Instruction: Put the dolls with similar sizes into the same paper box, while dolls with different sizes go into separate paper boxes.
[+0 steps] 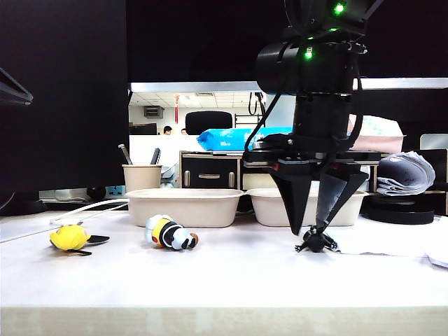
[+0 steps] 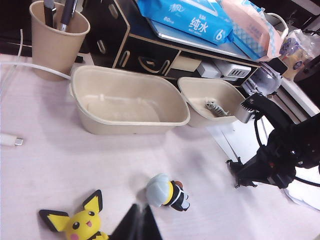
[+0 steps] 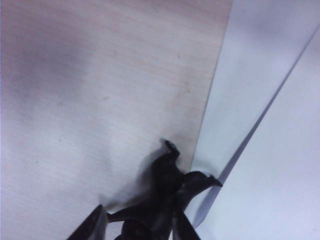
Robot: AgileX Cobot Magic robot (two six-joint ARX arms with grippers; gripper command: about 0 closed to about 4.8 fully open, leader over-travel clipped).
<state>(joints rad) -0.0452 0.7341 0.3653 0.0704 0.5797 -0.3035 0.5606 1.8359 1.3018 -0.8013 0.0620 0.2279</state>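
My right gripper [image 1: 308, 229] points straight down at the table right of centre, open, with a finger on each side of the tiny black doll [image 1: 316, 243] [image 3: 165, 190], which lies on the table at the edge of a white sheet. My left gripper [image 2: 140, 222] is shut and empty, raised at the far left, away from the yellow-and-black doll [image 2: 82, 222] [image 1: 70, 238] and the striped bee-like doll [image 2: 167, 191] [image 1: 170, 233], both lying on the table. Two beige paper boxes stand at the back. The left box [image 1: 183, 206] [image 2: 125, 122] is empty. The right box [image 1: 266, 210] [image 2: 195, 100] holds the tiny whitish-grey doll [image 2: 216, 107].
A beige pen cup [image 1: 141, 177] [image 2: 55, 45] stands left of the boxes, with a white cable [image 1: 84, 208] beside it. White paper sheets [image 1: 399, 245] [image 3: 270, 125] lie at the right. A black drawer unit [image 1: 210, 171] with tissue packs [image 2: 185, 20] stands behind the boxes.
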